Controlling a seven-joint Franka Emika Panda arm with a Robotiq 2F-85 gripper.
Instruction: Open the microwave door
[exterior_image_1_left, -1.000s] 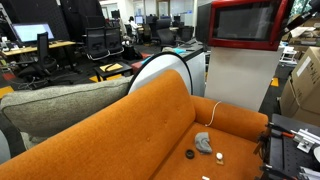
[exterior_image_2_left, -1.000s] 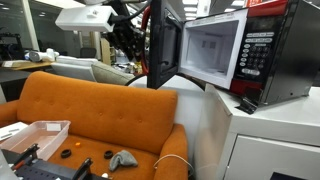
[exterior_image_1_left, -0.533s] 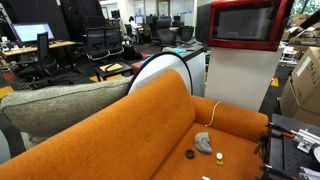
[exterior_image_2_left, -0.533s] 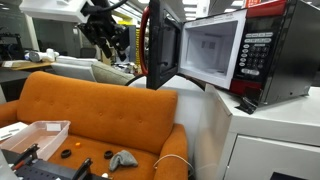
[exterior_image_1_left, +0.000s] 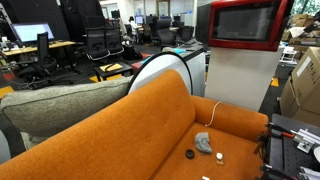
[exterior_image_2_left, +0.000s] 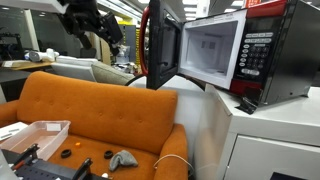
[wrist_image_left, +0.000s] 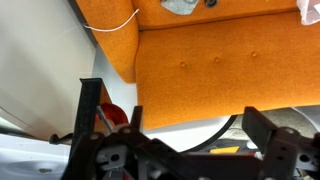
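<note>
Finds the microwave (exterior_image_2_left: 268, 60) up on the white cabinet (exterior_image_2_left: 260, 140), just right of the orange sofa (exterior_image_2_left: 100, 110) in an exterior view. Finds the microwave door (exterior_image_2_left: 160, 45) already swung out to the left, roughly square to the front of the box and edge-on to that camera, with the pale cavity (exterior_image_2_left: 210, 50) laid bare and the keypad (exterior_image_2_left: 258, 55) to its right. In an exterior view, meets the outer face of the microwave door (exterior_image_1_left: 245, 22) head-on: a red frame around dark reddish glass, high above the sofa's back.

Catches the claw (exterior_image_2_left: 85, 22) near the top of an exterior view, left of the open door and about level with its upper half, above the sofa's backrest. Hangs clear of the door, with open air between, touching nothing.

From the wrist view, looks down past the claw (wrist_image_left: 170, 100) onto the sofa seat, with a white cable (wrist_image_left: 120, 22) trailing over the armrest and the cabinet's white side at left. Shows the fingers (wrist_image_left: 88, 110) spread wide, one towards each side of the picture, with nothing gripped between them.
</note>
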